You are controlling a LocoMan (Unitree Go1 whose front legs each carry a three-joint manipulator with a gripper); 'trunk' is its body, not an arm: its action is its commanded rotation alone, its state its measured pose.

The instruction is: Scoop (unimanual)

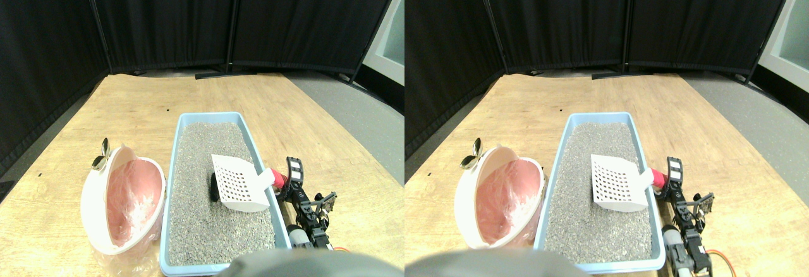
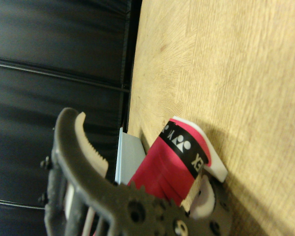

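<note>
Down at the bench's near edge, the end effector [image 1: 282, 182] clamps the scoop's red-wrapped handle [image 2: 169, 164], tilting the slotted white scoop [image 1: 238, 183] over the blue litter tray [image 1: 165, 226], blade against a dark lump [image 1: 213, 187]; to the left, the lined bin [image 1: 123, 198] waits.

Even, bright overhead light is falling on the tabletop [image 1: 208, 93], leaving only soft, short shadows. Wide-angle distortion is bending the tabletop's edges and the dark curtains [image 1: 158, 18]. In the wrist view the jaw is blurring close up, and the handle [image 2: 174, 167] is casting a soft shadow
</note>
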